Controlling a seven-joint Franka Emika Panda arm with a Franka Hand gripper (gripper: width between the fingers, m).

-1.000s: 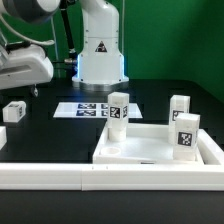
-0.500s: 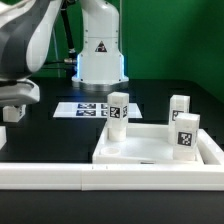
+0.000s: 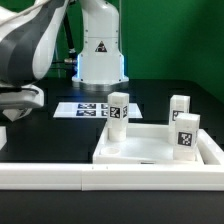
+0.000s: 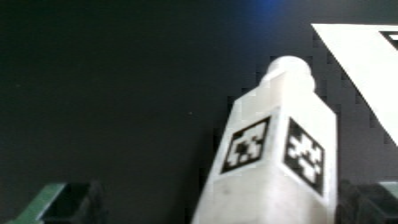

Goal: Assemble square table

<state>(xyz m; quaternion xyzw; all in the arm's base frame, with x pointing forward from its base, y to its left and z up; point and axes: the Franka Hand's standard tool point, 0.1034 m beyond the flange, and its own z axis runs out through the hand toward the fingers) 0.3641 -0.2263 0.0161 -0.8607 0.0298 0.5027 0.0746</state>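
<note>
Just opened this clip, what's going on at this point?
A Panda arm is assembling a square table. The tabletop slab lies on the black table with three legs standing upright on or beside it. The arm has swung to the exterior view's left, where the fourth leg lies; the wrist view shows it between the open gripper, not yet grasped.

Arm (image 3: 30,50) swung lower over exterior view's left edge; loose leg (image 4: 270,140) there now hidden behind it.
</note>
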